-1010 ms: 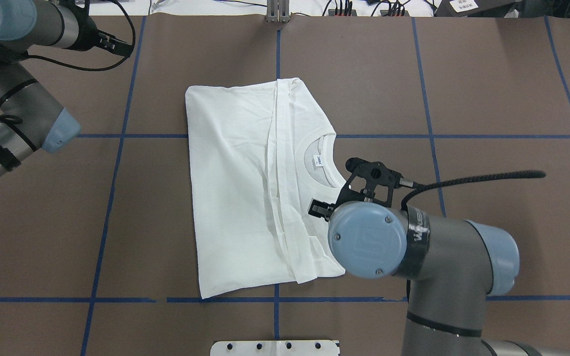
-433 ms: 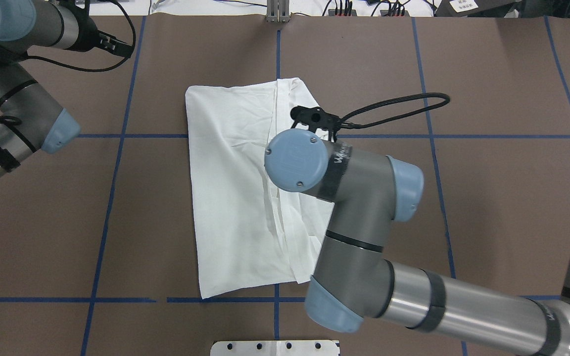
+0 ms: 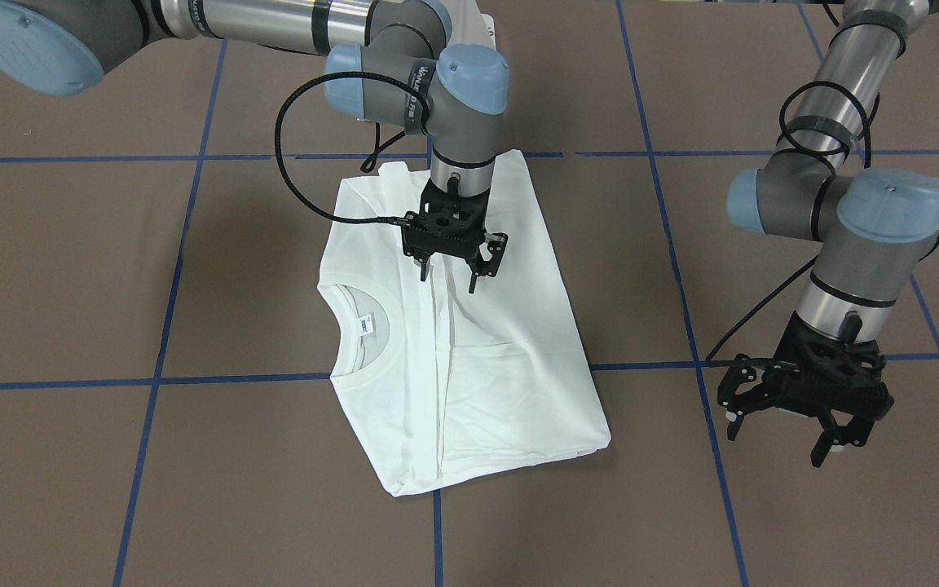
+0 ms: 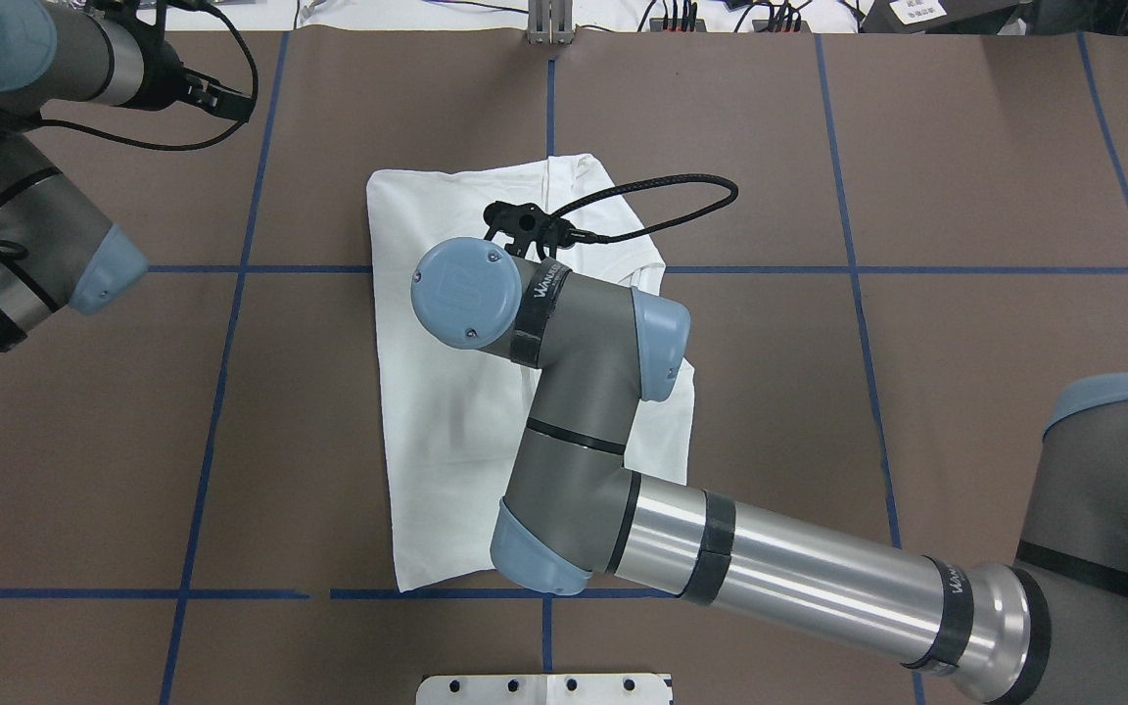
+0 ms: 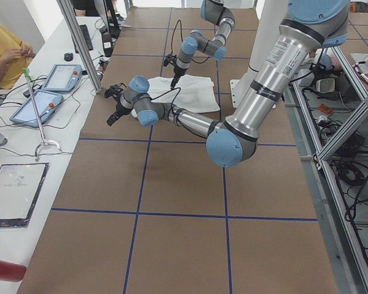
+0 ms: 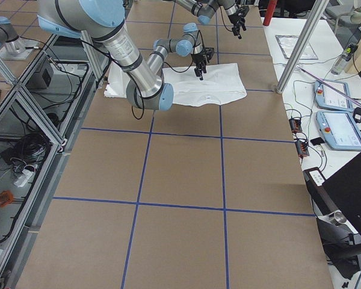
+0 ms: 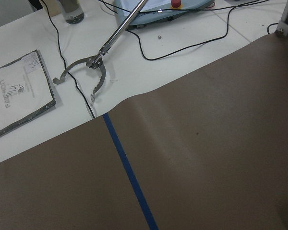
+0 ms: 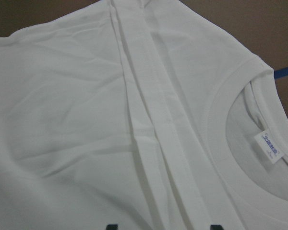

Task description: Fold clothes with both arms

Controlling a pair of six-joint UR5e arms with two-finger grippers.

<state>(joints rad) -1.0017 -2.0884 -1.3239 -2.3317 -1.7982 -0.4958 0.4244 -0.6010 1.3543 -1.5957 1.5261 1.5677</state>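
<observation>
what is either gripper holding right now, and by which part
Nothing is held. The right gripper is open above the folded T-shirt, and the left gripper is open off to the side, away from it.

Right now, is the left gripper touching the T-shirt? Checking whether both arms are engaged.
Apart. The front-facing view shows the left gripper over bare brown table, well clear of the T-shirt.

Grey metallic jointed right arm (image 4: 584,392) and its twin, the grey metallic left arm (image 3: 844,261), here at the table.
Dull grey casings at the joints; polished silver tubes between; round light-blue caps (image 4: 466,292) dotted with small screws; black bands (image 4: 544,284) printed with white lettering; a black braided cable (image 4: 686,177) looping off the wrist; black clawed right gripper (image 3: 448,281) and matching left gripper (image 3: 783,440).
</observation>
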